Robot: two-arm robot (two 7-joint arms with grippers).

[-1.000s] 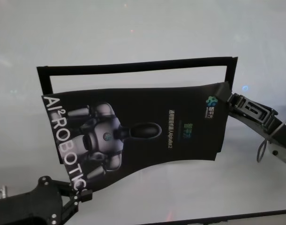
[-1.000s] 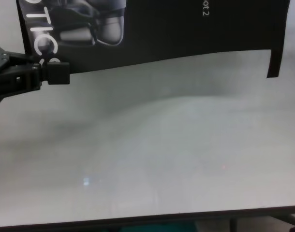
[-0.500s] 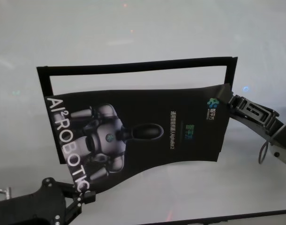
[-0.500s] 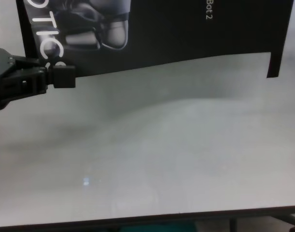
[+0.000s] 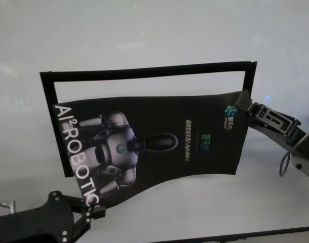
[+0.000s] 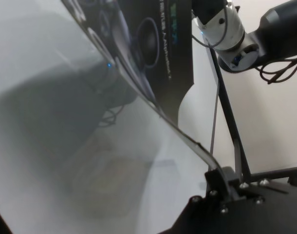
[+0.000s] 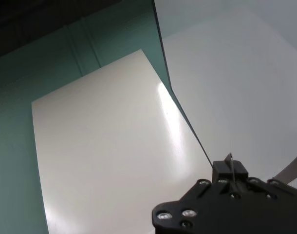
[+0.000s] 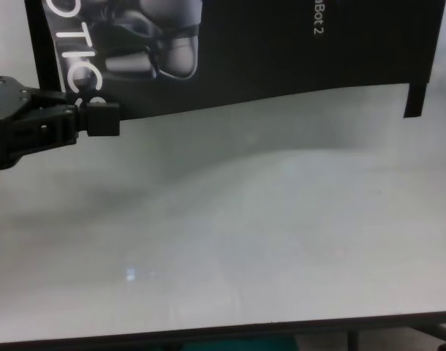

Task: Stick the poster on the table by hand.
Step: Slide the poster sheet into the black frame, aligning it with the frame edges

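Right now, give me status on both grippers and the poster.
Left gripper shut on poster near corner. Right gripper shut on far corner. Poster held bowed above table, overlapping black frame outline, not flat. Nothing in the way.

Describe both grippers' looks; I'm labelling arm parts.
Left gripper: matt black, boxy, silver screws, blocky fingertip. Right gripper: black, slotted body, on a white-grey wrist section with a thin looped dark cable.

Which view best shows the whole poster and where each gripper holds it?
The head view: the poster appears whole, left gripper and right gripper shut on opposite corners. Chest view shows only its lower part; wrist views show it edge-on.
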